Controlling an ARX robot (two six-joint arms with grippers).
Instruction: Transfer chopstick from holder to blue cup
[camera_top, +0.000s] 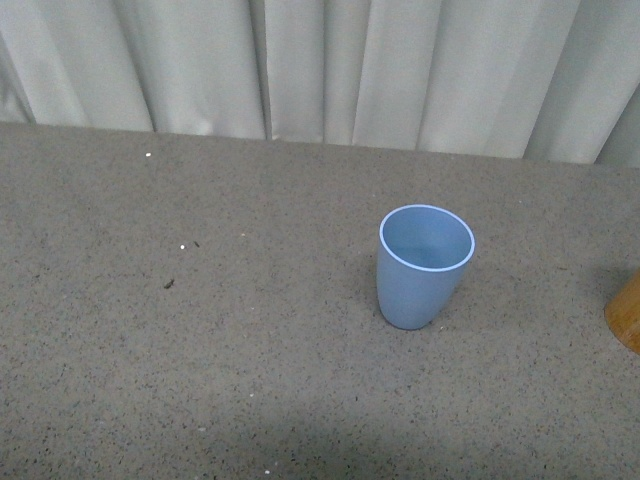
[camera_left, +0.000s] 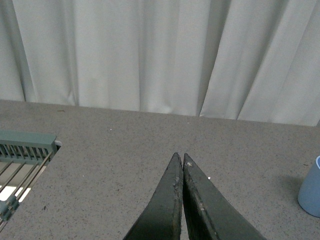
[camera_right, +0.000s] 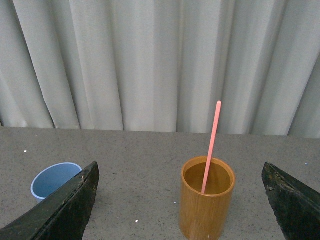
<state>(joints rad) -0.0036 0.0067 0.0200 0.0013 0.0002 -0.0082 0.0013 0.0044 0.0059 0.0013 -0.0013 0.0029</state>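
Right wrist view told you where the job stood: the chopstick (camera_right: 212, 145) leaned inside the holder (camera_right: 206, 205), low and right of centre in that frame, not yet gripped. Your right pincer (camera_right: 180, 169) was spread wide and held nothing, its dark fingers at the lower corners with the holder between them. Your left pincer (camera_left: 180, 159) was pressed shut and empty over bare counter (camera_left: 110, 165). The blue cup (camera_top: 424, 265) stood upright right of centre in the front view, well apart from the holder (just a sliver at the right edge). I judged this to be the approach. Next you needed to advance, close on the stick above the rim, and lift straight up. Count: one chopstick, one holder, one blue cup, two pincers.
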